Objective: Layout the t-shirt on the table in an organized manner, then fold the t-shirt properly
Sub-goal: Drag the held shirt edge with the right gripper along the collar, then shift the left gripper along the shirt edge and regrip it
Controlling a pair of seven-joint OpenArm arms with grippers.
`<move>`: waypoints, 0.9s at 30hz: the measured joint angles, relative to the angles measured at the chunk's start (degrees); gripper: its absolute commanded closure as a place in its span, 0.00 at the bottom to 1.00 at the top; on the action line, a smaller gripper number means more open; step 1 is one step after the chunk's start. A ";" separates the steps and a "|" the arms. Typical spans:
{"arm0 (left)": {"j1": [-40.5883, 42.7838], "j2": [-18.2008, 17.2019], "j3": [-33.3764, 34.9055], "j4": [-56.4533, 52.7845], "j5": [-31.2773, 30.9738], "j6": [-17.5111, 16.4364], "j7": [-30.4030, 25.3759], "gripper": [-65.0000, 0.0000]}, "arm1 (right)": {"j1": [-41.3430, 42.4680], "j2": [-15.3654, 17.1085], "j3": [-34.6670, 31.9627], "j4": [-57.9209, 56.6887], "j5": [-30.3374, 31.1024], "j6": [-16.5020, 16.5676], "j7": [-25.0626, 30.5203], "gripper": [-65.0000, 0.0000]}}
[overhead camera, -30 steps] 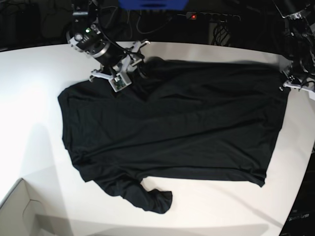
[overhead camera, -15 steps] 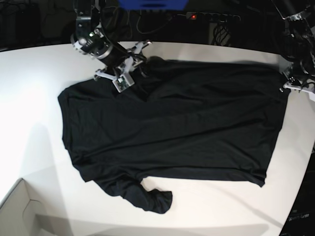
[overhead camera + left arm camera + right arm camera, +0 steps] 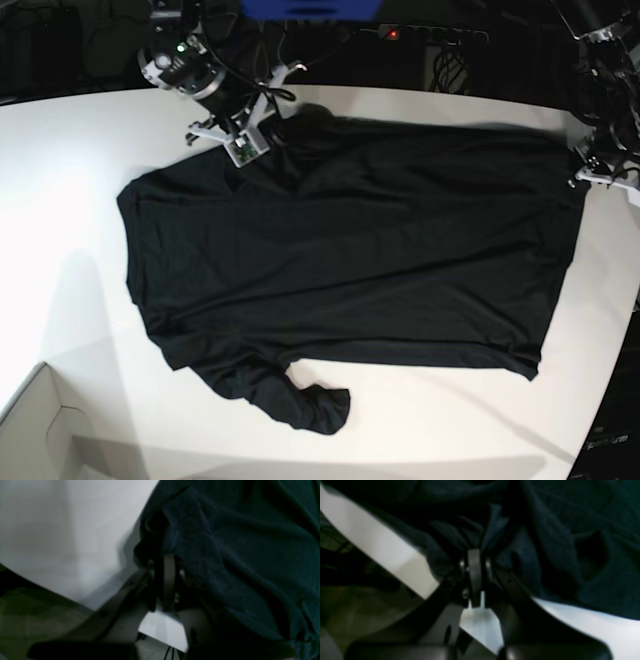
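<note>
- A black t-shirt (image 3: pixel 350 250) lies spread across a large white table (image 3: pixel 60 190), seen from above. It is mostly flat, with soft ripples through the body.
- One sleeve at the near edge is bunched into a crumpled lump (image 3: pixel 305 400), not laid out.
- The right gripper (image 3: pixel 268 122) sits at the far edge of the table, on the shirt's upper rim. Its wrist view shows the jaws clenched, with dark cloth (image 3: pixel 480 530) gathered at their tips; they appear to pinch a fold of the t-shirt.
- The left gripper (image 3: pixel 590 165) is at the opposite end, at the shirt's corner near the table edge. Its wrist view shows the jaws closed against the fabric's edge (image 3: pixel 160 540), apparently grasping the t-shirt there.
- A pale cardboard box corner (image 3: pixel 40 430) shows at the bottom left, well apart from the shirt.
- The step in hand looks like laying the garment out, with both arms holding opposite ends.
- To do it well, I would judge that both arms should lift only slightly and draw apart evenly, so the thin fabric tightens without slipping from the pinch.
- The cloth should stay clear of the curved table edge, where it could slide off.
- The bunched sleeve will likely need its own smoothing afterwards.
</note>
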 measured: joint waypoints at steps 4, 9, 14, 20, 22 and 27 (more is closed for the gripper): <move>-0.02 -0.04 -0.02 0.00 0.00 0.00 0.00 1.00 | -1.60 1.49 -0.24 2.01 0.44 0.07 0.37 1.00; 0.00 -0.04 0.00 0.00 0.00 0.02 0.02 1.00 | -3.04 2.80 -0.04 1.88 0.07 0.02 0.00 1.00; 0.00 -0.02 -0.02 0.00 0.00 0.00 0.07 1.00 | -3.80 3.37 -0.15 1.88 0.07 0.07 -0.04 1.00; 0.00 -0.02 0.00 0.00 0.00 0.00 0.28 0.96 | -3.80 3.52 -0.15 0.85 0.04 0.02 -0.04 1.00; -0.02 0.00 0.00 0.00 -0.04 0.02 0.26 0.89 | -3.76 3.52 -0.15 0.85 0.07 0.02 0.02 1.00; 0.00 0.07 -0.02 0.15 -0.26 0.02 0.26 0.74 | -3.76 3.52 -0.13 0.85 0.07 0.02 0.00 1.00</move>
